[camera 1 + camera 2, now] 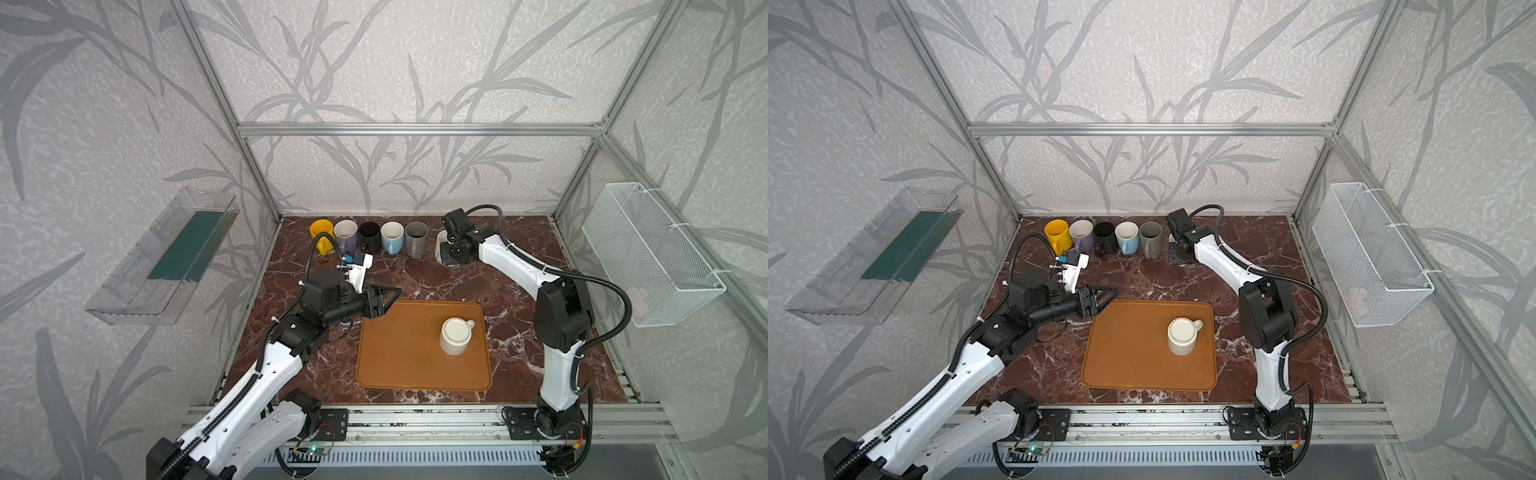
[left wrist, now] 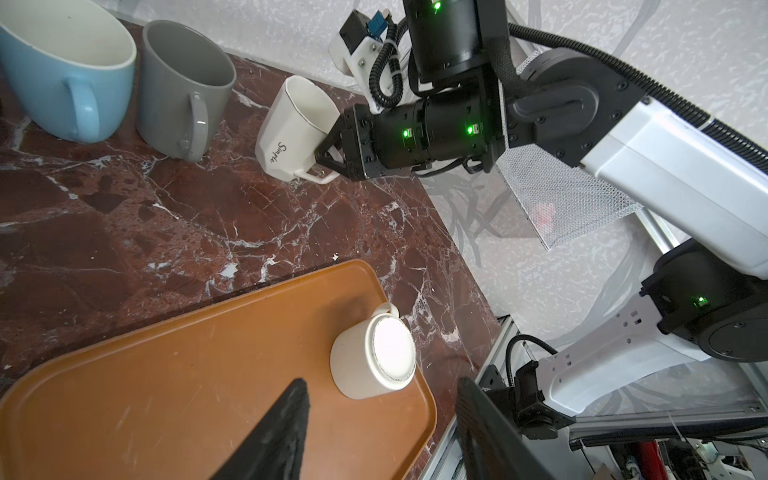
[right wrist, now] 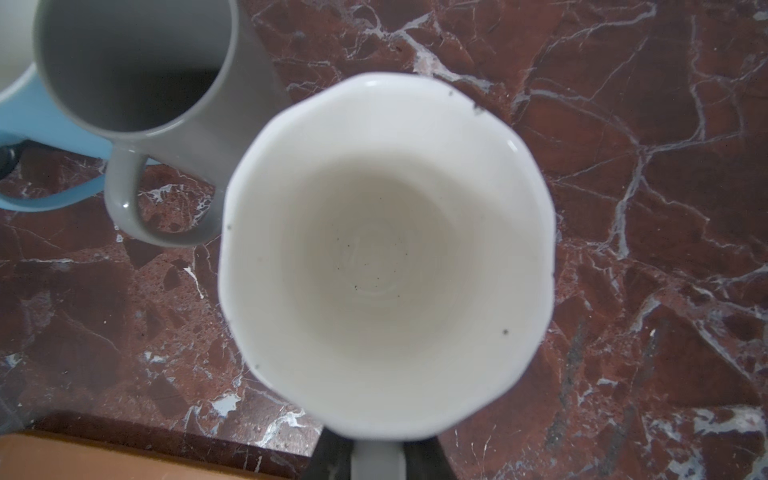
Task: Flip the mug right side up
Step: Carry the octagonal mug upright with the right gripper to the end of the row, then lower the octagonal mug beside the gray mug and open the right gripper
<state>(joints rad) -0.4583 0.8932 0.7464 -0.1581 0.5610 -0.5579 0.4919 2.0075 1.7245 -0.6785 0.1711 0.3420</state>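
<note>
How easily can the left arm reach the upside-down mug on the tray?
Probably yes: the left gripper hangs open at the tray corner; only bare tray separates it from the cream mug.

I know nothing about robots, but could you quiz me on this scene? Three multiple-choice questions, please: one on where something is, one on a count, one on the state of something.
1. Where is the upside-down cream mug?
A in the back row
B on the orange tray
C in a gripper

2. How many mugs stand in the back row, from the yellow mug to the grey mug?
A three
B seven
C five

3. What is the right gripper doing?
A shut on the handle of the white mug
B open above the tray
C gripping the yellow mug

Answers:
1 B: its base faces up on the tray in both top views.
2 C: yellow, purple, black, blue and grey stand side by side.
3 A: the left wrist view shows its fingers closed on the handle.
</note>
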